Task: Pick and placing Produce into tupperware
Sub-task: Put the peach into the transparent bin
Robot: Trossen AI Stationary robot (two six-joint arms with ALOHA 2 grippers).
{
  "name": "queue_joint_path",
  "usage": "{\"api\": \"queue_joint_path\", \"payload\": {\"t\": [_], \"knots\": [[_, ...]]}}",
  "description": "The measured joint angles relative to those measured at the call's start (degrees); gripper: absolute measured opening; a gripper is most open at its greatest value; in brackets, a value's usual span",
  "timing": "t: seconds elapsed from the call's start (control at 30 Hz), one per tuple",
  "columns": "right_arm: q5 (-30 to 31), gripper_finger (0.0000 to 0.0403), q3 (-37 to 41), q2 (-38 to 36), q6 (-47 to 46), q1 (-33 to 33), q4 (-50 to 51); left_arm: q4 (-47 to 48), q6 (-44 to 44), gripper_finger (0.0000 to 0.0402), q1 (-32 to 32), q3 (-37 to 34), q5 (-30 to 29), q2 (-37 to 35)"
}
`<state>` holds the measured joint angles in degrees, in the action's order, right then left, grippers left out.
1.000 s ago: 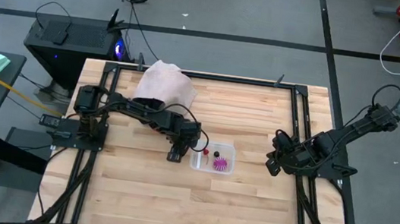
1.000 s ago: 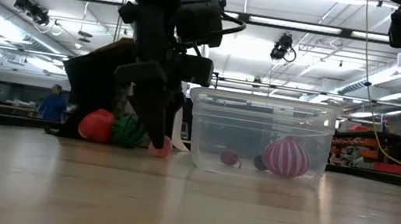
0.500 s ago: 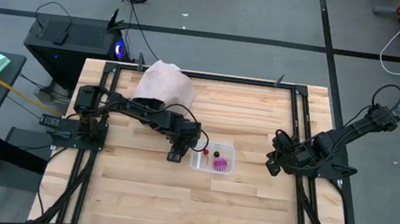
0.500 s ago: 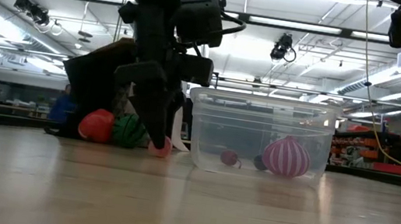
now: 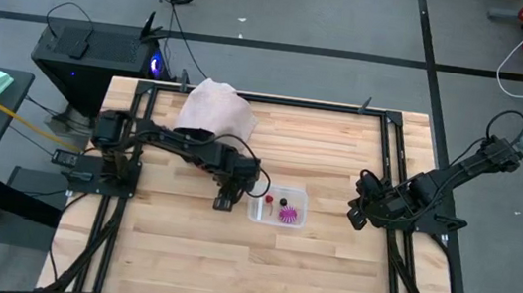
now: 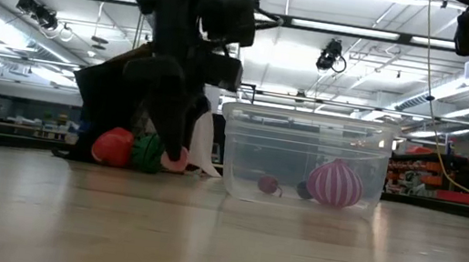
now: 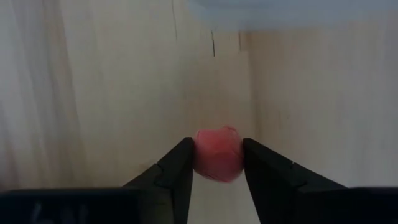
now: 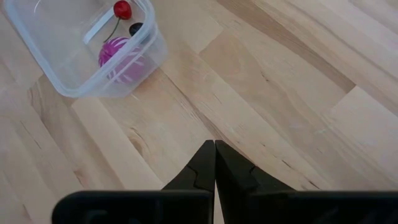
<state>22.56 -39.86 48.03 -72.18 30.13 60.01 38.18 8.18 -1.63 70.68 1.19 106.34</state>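
The clear tupperware (image 5: pixel 279 207) stands on the table's middle. It shows in the low view (image 6: pixel 304 159) and the right wrist view (image 8: pixel 87 50). It holds a spiky magenta fruit (image 8: pixel 121 59), a small red cherry (image 8: pixel 122 9) and a small dark piece (image 8: pixel 135 28). My left gripper (image 5: pixel 223 202) is just left of the tub, shut on a small pinkish-red fruit (image 7: pixel 217 154). A red piece (image 6: pixel 113 146) and a green piece (image 6: pixel 149 151) lie on the table behind it. My right gripper (image 8: pixel 214 146) is shut and empty at the table's right (image 5: pixel 358 216). My left gripper pinches the pinkish-red fruit by its two opposite sides (image 7: pixel 198 155) between its two fingers. The fingers (image 6: pixel 180 137) come from above, pointing down. The fruit (image 6: pixel 173 161) sits at the fingertips, a little above the table.
A pale pinkish-white bag (image 5: pixel 216 111) lies at the far left of the table, behind the left arm. A black frame (image 5: pixel 392 183) runs along the table's sides. Bare wood lies in front of the tub toward the near edge.
My left gripper has risen a little and gone toward the table's left edge, away from the tub, still shut on the pinkish-red fruit. The fruit, which rested on the table beside the tub, is now lifted just clear.
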Motion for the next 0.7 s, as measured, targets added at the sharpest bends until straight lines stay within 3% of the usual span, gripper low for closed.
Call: {"api": "queue_joint_path", "payload": {"t": [0.27, 0.7], "knots": [[0.09, 0.0013, 0.0, 0.02, 0.17, 0.0, 0.09, 12.19, 1.74, 0.0144, -0.02, 11.92, -0.09, 0.02], [0.04, 0.0011, 0.0, 0.01, 0.25, -0.01, 0.09, 34.67, 4.93, 0.0145, -0.19, 38.39, -4.12, 0.01]]}}
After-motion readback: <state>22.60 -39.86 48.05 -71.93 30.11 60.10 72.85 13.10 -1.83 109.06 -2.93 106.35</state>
